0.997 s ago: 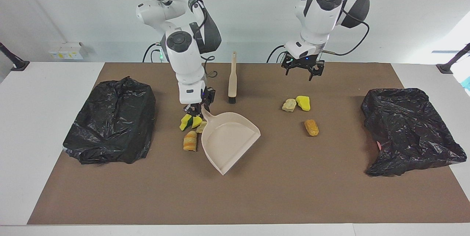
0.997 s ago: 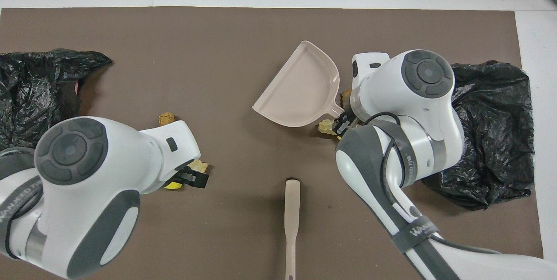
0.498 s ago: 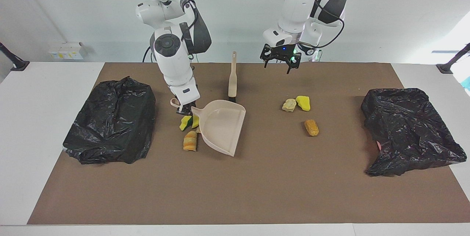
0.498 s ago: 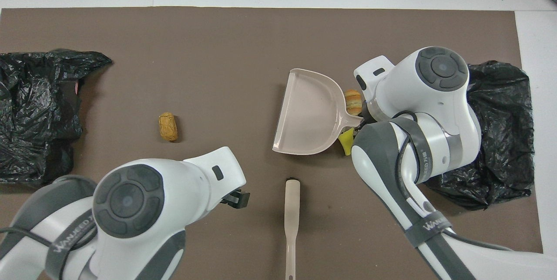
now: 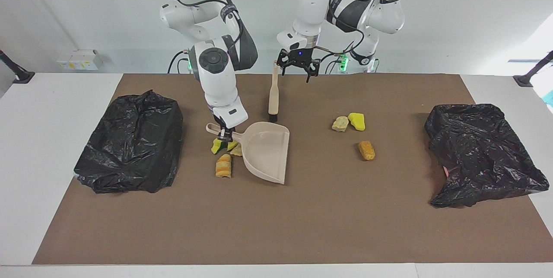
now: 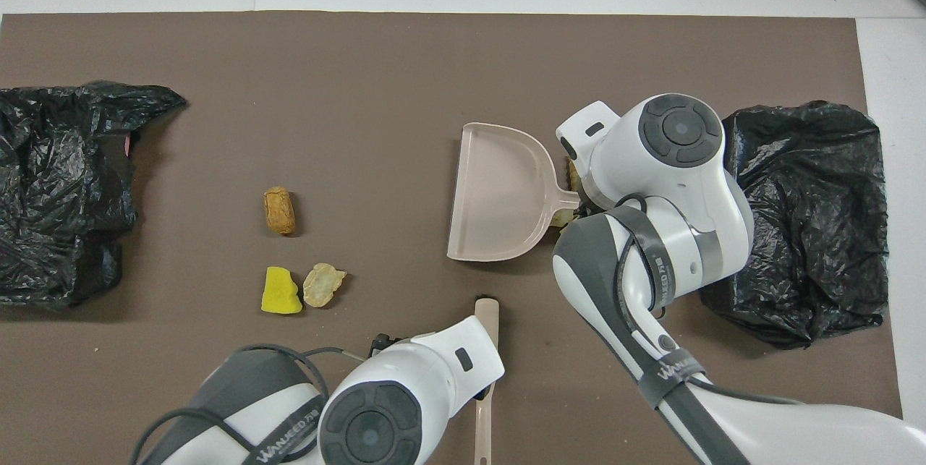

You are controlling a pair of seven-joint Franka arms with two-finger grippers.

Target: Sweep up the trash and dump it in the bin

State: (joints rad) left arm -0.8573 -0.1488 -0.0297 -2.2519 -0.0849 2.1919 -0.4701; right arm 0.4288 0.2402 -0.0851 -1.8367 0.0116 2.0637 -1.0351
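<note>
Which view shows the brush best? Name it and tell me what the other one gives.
The facing view. There the brush shows whole, handle to black bristles, lying on the mat near the robots, with the open left gripper raised beside its handle end. In the overhead view the left arm covers the middle of the brush; only the head end and part of the handle show.

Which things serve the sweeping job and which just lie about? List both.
Job: trash scraps, dustpan held by the right tool, brush with the open left tool above its handle, two black bin bags.
Lying about: white box, black posts at the table's edges.
</note>
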